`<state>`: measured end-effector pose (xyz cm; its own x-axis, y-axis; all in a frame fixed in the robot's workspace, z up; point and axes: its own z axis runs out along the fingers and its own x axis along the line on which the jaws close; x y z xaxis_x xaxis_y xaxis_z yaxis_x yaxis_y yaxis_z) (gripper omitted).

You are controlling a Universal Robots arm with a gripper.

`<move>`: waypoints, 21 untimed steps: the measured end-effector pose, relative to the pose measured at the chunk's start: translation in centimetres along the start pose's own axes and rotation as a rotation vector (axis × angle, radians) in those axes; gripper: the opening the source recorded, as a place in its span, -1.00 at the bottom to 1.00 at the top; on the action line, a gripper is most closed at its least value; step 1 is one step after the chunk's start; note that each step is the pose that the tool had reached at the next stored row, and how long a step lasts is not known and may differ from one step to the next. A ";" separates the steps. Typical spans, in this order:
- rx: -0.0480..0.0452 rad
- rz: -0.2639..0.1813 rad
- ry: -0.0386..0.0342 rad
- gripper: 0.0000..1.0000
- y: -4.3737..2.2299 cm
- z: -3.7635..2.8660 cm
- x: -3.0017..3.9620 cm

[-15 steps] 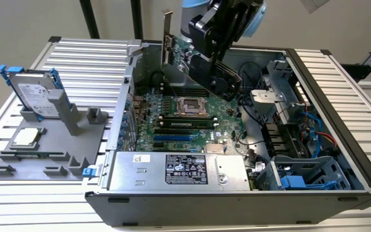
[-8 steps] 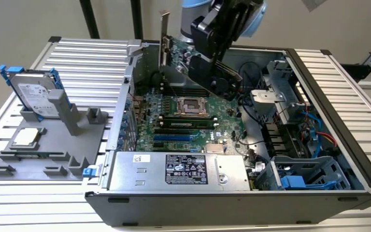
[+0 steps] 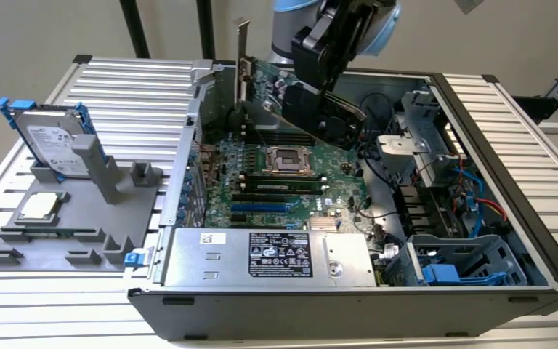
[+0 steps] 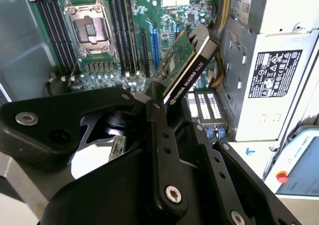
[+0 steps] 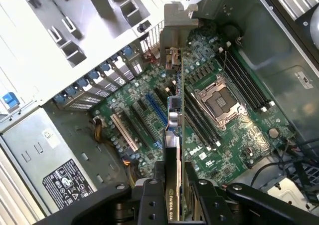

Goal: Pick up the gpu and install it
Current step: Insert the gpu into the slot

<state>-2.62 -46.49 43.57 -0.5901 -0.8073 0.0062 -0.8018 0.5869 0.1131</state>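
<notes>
Fingers (image 4: 158, 130) clamp the white-lettered gpu (image 4: 192, 68) above the motherboard (image 5: 124, 93)

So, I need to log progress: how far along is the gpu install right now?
Pick-up looks done: the gripper is shut on the gpu, which hangs edge-down above the motherboard inside the open case. In hand: holding it over the expansion slots. Left: seating, since the card sits in no slot and its bracket stands above the case wall.
</notes>
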 end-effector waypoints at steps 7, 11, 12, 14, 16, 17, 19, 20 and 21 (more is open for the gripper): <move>0.0002 -0.035 0.0039 -1.00 0.00 0.00 0.00; 0.0004 -0.052 0.0059 -1.00 0.00 0.00 0.00; 0.0004 -0.056 0.0064 -1.00 0.00 0.00 0.00; 0.0004 -0.063 0.0071 -1.00 0.00 0.00 0.00; 0.0004 -0.070 0.0079 -1.00 0.00 0.00 0.00; 0.0005 -0.073 0.0083 -1.00 0.00 0.00 0.00; 0.0005 -0.079 0.0090 -1.00 0.00 0.00 0.00; 0.0005 -0.082 0.0093 -1.00 0.00 0.00 0.00; 0.0005 -0.085 0.0097 -1.00 0.00 0.00 0.00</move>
<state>-2.61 -46.49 43.57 -0.5189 -0.8548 0.0062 -0.8490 0.5162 0.1131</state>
